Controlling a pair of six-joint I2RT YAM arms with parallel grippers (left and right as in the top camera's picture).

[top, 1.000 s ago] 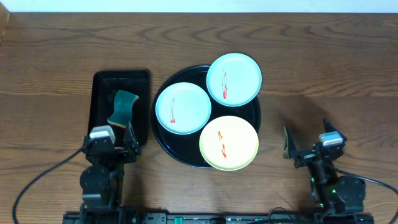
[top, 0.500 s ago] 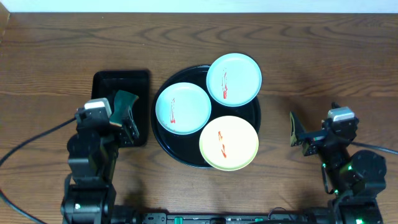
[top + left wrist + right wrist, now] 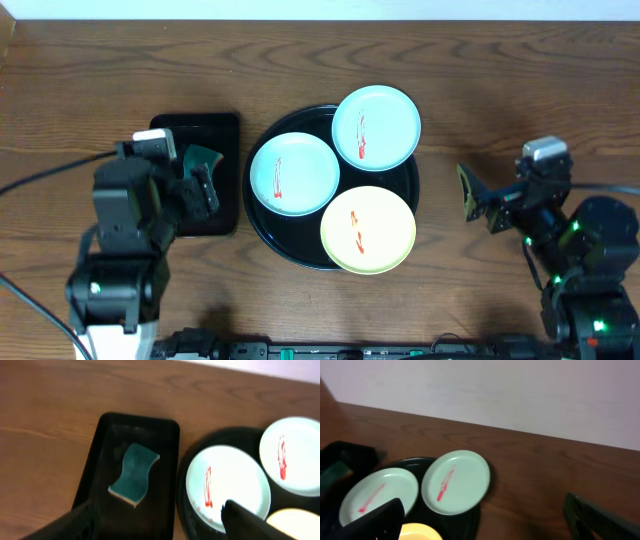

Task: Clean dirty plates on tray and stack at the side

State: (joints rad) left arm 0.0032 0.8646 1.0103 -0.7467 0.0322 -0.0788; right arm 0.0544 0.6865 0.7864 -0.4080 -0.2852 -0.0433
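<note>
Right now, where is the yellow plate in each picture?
Overhead: the yellow plate sits just below centre, on the round black tray.
Left wrist: bottom right corner, partly cut off.
Right wrist: bottom edge, left of centre, mostly cut off.
Shared landmark: the round black tray under it.

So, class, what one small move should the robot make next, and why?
Probably lower the open left gripper onto the green sponge lying in the rectangular tray and close on it. The left mint plate, far mint plate and yellow plate all show red smears, and nothing is gripped yet.
</note>
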